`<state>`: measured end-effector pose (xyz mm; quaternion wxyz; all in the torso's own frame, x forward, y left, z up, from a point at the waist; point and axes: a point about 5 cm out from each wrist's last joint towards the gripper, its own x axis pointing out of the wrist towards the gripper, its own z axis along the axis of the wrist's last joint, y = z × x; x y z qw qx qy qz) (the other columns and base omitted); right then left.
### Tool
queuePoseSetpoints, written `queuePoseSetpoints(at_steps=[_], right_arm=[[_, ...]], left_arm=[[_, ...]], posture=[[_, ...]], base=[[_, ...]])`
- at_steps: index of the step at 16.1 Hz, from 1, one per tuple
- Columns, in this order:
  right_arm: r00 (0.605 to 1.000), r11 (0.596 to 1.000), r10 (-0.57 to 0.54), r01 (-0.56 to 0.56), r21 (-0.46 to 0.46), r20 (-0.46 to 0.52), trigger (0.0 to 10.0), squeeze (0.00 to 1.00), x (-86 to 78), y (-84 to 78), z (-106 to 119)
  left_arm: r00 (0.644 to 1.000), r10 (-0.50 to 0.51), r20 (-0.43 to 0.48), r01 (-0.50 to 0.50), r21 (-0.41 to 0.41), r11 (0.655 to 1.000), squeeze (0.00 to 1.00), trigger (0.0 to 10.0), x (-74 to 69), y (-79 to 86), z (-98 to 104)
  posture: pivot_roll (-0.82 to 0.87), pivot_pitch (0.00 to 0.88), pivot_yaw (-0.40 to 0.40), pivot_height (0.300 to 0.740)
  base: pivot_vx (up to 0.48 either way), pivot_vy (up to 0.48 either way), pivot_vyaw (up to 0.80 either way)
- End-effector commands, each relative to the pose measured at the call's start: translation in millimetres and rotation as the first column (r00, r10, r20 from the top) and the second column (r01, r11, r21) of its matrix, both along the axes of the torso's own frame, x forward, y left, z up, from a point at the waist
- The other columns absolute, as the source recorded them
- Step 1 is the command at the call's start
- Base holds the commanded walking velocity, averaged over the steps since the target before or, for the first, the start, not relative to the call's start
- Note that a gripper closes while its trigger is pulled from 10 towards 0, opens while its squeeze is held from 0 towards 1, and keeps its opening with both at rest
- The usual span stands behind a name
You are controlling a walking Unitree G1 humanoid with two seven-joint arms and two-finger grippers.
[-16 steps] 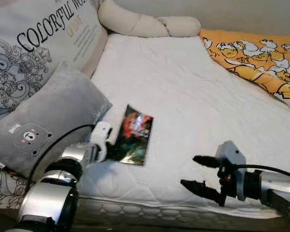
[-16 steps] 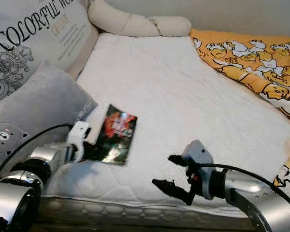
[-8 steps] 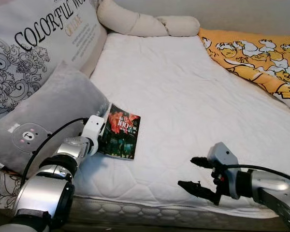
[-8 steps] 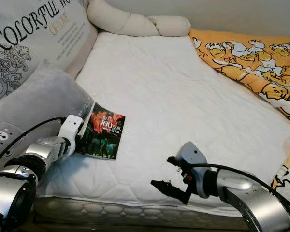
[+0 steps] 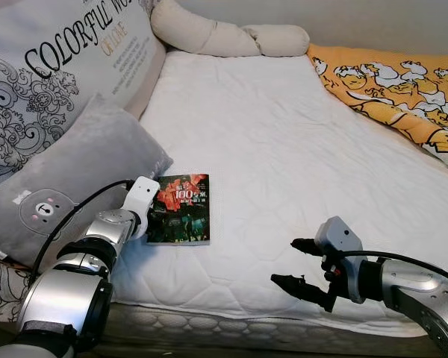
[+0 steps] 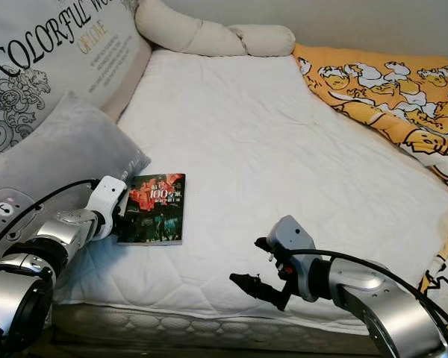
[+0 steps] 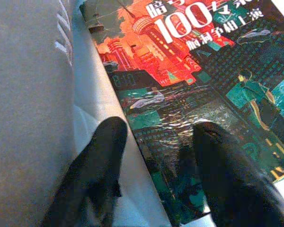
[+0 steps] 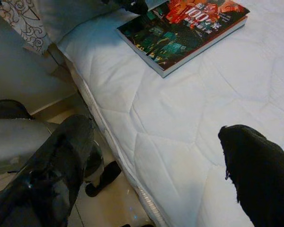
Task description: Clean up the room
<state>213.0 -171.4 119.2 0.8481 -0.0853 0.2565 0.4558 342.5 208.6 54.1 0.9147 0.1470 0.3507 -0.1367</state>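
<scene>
- While my left gripper straddles the book's edge, fingers spread, the book's already set down.
- Right gripper hovers open over the bed.
- Book is in place by the grey pillow.

The left gripper is mostly hidden behind its own white wrist housing in the head views, so the grip on the book can't be judged from there. In the left wrist view the book is cut off at the top and right edges, and the small print under the big "100" is clear enough to be read. One finger is seen off the cover's edge, the other on it. The lettered pillow is cropped, its heading cut short. The orange blanket runs out of frame. Under the bed edge, dark shapes on the floor can't be identified.
</scene>
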Motion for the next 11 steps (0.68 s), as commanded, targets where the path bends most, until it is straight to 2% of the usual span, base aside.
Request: queuePoseSetpoints(at_steps=[1,2,4,5,6,7,8,9,10,11], right_arm=[[1.000,1.000,0.004,-0.003,-0.012,0.017,10.0,0.00,2.4,2.0,3.6],[1.000,1.000,-0.008,0.009,-0.010,0.026,10.0,0.00,2.9,2.6,4.3],[0.999,1.000,-0.024,0.025,-0.006,0.036,10.0,0.00,4.3,2.9,4.1],[0.993,0.997,-0.080,0.080,0.005,0.082,10.0,0.00,8.5,1.7,5.4],[0.961,0.974,-0.226,0.224,0.028,0.160,10.0,0.00,19.4,-1.2,4.8],[0.924,0.942,-0.335,0.332,0.046,0.187,10.0,0.00,27.3,-2.8,2.0],[0.899,0.918,-0.396,0.390,0.071,0.188,10.0,0.00,32.0,-1.2,-0.8],[0.899,0.918,-0.396,0.390,0.071,0.188,10.0,0.00,32.0,-1.2,-0.8],[0.838,0.861,-0.508,0.495,0.113,0.199,10.0,0.00,40.4,4.5,-6.2],[0.817,0.841,-0.541,0.528,0.120,0.200,10.0,0.00,42.2,5.5,-8.5]], left_arm=[[1.000,-0.008,0.000,0.009,0.055,0.998,1.00,10.0,-1.1,7.6,0.4],[1.000,-0.020,0.008,0.019,0.096,0.995,1.00,10.0,-1.6,14.4,1.9],[0.999,-0.028,0.029,0.024,0.121,0.992,1.00,10.0,-0.3,19.7,5.6],[0.994,-0.033,0.104,0.028,0.045,0.999,1.00,10.0,7.3,16.8,17.4],[0.972,-0.004,0.233,0.036,-0.133,0.990,1.00,10.0,19.3,9.5,38.6],[0.952,0.019,0.307,0.056,-0.232,0.971,1.00,10.0,24.2,4.1,49.6],[0.931,0.025,0.364,0.086,-0.285,0.955,1.00,10.0,26.4,-2.7,56.1],[0.931,0.025,0.364,0.086,-0.285,0.955,1.00,10.0,26.4,-2.7,56.1],[0.892,0.051,0.450,0.149,-0.398,0.905,1.00,10.0,22.9,-25.8,65.7],[0.880,0.044,0.472,0.175,-0.410,0.895,1.00,10.0,18.4,-33.3,67.9]], posture=[[-0.21,0.000,-0.018,0.740],[-0.20,0.000,-0.010,0.740],[-0.19,0.000,-0.004,0.740],[-0.17,0.000,0.009,0.740],[-0.17,0.000,0.014,0.740],[-0.16,0.000,0.018,0.740],[-0.14,0.000,0.021,0.740],[-0.14,0.000,0.021,0.740],[-0.12,0.000,0.027,0.740],[-0.12,0.000,0.029,0.740]], base=[[0.000,0.000,0.00],[0.000,0.000,0.00],[0.000,0.000,0.00],[0.000,0.000,0.00],[0.000,0.000,0.00],[0.000,0.000,0.00],[0.000,0.000,0.00],[0.000,0.000,0.00],[0.000,-0.360,0.00],[0.000,-0.428,0.00]])
